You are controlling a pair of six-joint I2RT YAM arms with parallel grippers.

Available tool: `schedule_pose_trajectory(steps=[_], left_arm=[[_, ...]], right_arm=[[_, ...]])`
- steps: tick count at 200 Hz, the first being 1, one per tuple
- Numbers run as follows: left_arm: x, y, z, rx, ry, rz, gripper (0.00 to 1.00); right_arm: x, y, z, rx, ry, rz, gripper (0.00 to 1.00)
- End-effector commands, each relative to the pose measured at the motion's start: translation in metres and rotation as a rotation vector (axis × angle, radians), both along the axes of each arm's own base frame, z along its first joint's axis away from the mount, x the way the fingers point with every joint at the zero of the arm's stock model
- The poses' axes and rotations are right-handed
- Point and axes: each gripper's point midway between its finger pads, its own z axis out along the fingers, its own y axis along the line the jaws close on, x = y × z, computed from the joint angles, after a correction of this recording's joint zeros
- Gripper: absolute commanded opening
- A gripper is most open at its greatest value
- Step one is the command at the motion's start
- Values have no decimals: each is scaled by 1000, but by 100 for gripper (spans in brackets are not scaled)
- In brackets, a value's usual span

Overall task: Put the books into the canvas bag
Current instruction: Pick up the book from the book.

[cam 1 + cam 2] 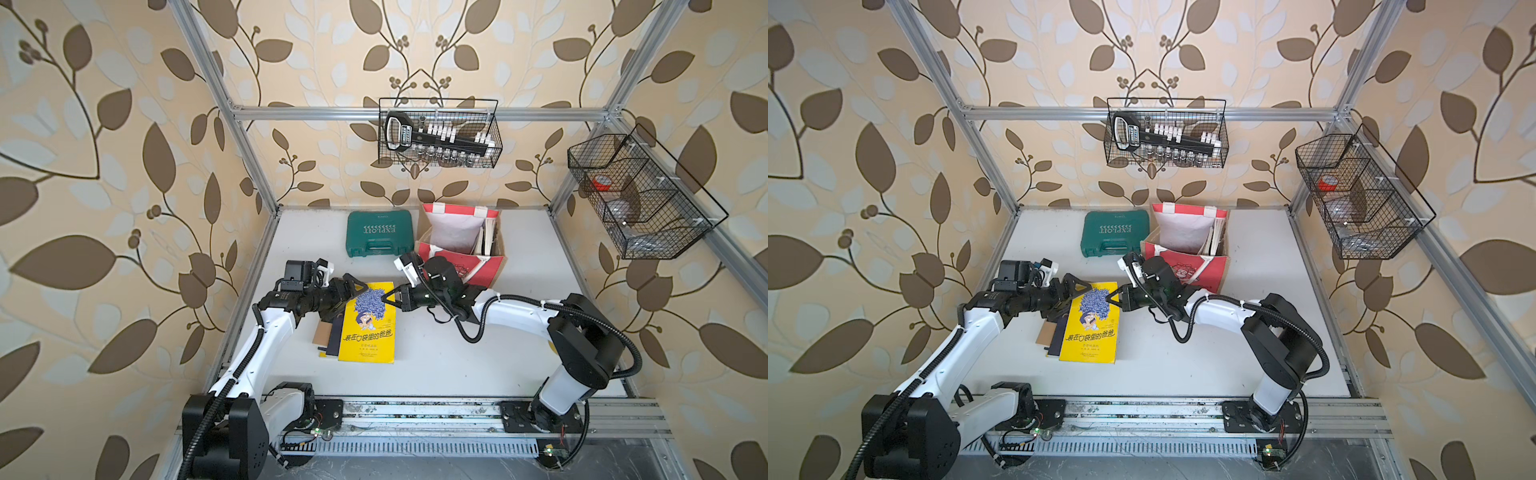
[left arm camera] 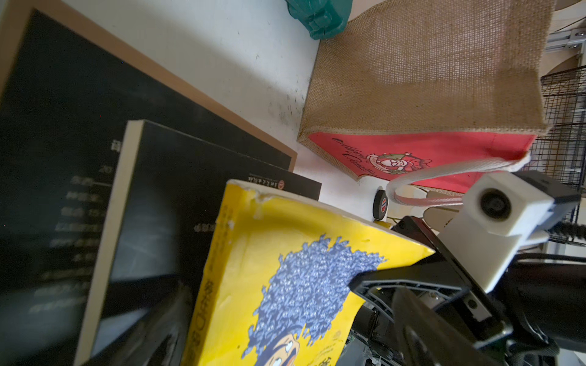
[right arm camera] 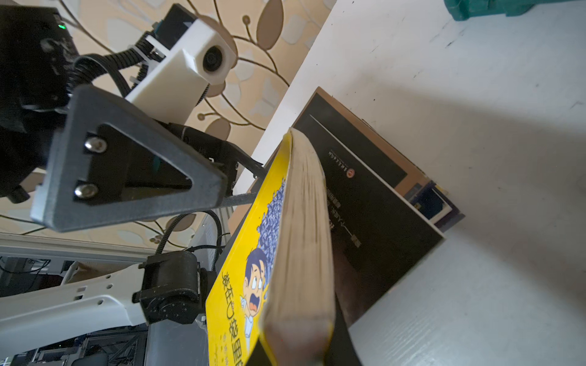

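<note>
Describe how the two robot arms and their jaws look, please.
The left arm and right arm have white shells and black joints. A black corrugated cable runs along each. A white camera block sits at each wrist. The jaws are black open triangles.

Cream wallpaper (image 1: pixel 124 124) patterned with brown leaves and berry stems covers every wall around the white table (image 1: pixel 478 365). An aluminium frame (image 1: pixel 311 112) rises from the table's corners. One black wire basket (image 1: pixel 390 160) hangs above its far edge, a second basket (image 1: pixel 648 245) above its right side. The light is soft and even.
</note>
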Motion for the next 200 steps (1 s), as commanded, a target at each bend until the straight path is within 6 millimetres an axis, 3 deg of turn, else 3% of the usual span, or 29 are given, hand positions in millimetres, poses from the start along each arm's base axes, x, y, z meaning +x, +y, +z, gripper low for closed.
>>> schedule_pose_trajectory(steps=[1,72,111,128,149,162,183,200], left_arm=[[-1,-7,21,-55,-60,-32,99],[-7,-49,77,-277,-225,-225,99],[-21,-78,105,-286,-329,-334,96],[-25,-85,116,-313,-362,-360,82],[-26,-87,123,-319,-379,-376,43],[-28,-87,127,-315,-389,-391,28],[-33,-89,134,-318,-403,-429,12],[-42,-91,142,-328,-417,-478,5]], right_arm=[[2,-3,67,112,-134,-26,0],[13,-63,154,285,-230,-301,0],[11,-86,180,382,-235,-395,0],[10,-98,185,414,-236,-443,0],[8,-105,186,410,-246,-467,0],[6,-109,185,394,-259,-461,0],[2,-114,190,391,-287,-385,0],[-4,-118,191,390,-288,-259,15]])
